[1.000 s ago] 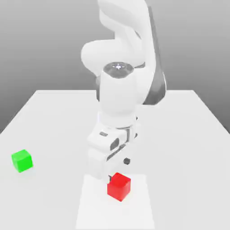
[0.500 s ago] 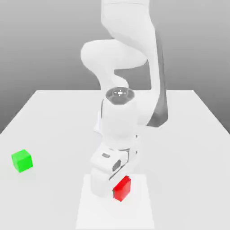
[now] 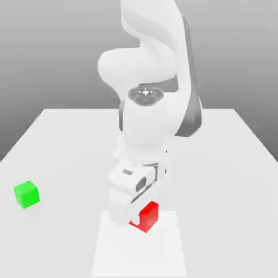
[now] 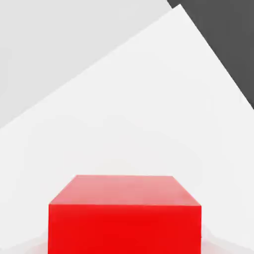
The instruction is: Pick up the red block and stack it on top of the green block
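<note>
The red block (image 3: 147, 217) is being gripped between the closed jaws and is being held over the pale square (image 3: 138, 255) on the worktop (image 3: 228, 217), its near side being partly covered by the hand (image 3: 127, 187) in the exterior view. At the exterior view's left, the green block (image 3: 26, 194) is being supported by the worktop, well apart from the red block.
</note>
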